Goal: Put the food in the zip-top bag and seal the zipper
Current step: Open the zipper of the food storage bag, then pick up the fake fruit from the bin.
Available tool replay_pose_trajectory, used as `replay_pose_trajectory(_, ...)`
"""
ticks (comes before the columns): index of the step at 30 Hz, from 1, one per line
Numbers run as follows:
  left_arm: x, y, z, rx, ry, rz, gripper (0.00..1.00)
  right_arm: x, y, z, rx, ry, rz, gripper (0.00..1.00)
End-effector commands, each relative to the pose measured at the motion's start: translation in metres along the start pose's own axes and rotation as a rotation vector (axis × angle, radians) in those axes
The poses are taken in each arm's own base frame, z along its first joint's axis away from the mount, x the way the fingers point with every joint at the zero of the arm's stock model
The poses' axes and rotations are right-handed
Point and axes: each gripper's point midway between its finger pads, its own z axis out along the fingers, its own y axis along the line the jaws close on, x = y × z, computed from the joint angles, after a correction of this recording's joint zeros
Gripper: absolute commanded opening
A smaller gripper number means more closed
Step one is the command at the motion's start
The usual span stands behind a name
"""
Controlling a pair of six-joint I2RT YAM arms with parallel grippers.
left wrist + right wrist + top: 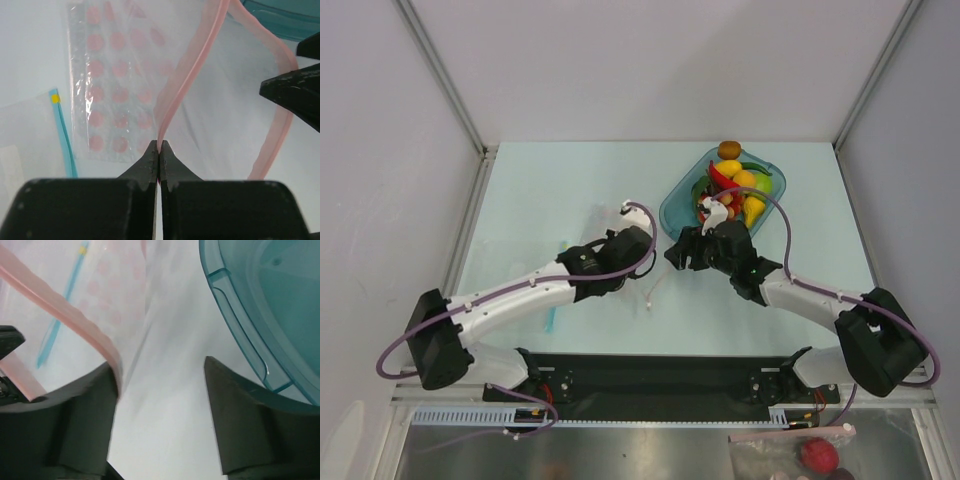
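Left gripper point(159, 150) pinched tight on zipper point(177, 95) of bag point(225, 110), just left of tray point(235, 320). Right gripper point(160, 367) spread wide beside tray. Food point(738, 180) in tray.

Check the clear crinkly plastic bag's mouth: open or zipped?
Open. Left wrist view: the thin pink zipper strip splits into two bands bowed apart; left tool pinches only one of them.

From above, the zip-top bag point(653, 290) shows only as a faint pink curl, too small to trace; the zipper point(175, 95) runs off the left wrist view's top; the teal tray point(260, 315) is cropped by the right wrist view's edges; a second bag point(790, 450) is cut off at the bottom.
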Motion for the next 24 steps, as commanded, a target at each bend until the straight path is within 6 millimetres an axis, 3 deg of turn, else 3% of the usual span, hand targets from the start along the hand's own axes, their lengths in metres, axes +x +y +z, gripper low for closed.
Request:
replay_pose_trajectory(1, -0.007, 0.005, 0.007, -0.072, 0.000, 0.023, 0.00, -0.031, 0.017, -0.007, -0.051, -0.087, -0.050, 0.75)
replay_pose_trajectory(8, -0.004, 0.009, 0.023, -0.097, 0.007, 0.018, 0.00, -0.044, 0.026, -0.027, -0.099, -0.156, -0.096, 0.80)
replay_pose_trajectory(12, -0.007, 0.008, 0.022, -0.080, -0.006, 0.001, 0.00, -0.055, 0.027, -0.042, -0.090, -0.214, -0.102, 0.81)
replay_pose_trajectory(20, -0.013, 0.002, 0.015, -0.015, -0.050, -0.020, 0.00, -0.080, -0.033, -0.047, 0.164, -0.286, -0.047, 0.78)
replay_pose_trajectory(23, -0.014, 0.001, 0.012, 0.001, -0.054, -0.027, 0.00, -0.095, -0.051, -0.038, 0.245, -0.287, -0.025, 0.80)
replay_pose_trajectory(24, -0.015, 0.000, 0.011, 0.007, -0.056, -0.027, 0.00, -0.111, -0.049, -0.037, 0.253, -0.311, -0.022, 0.81)
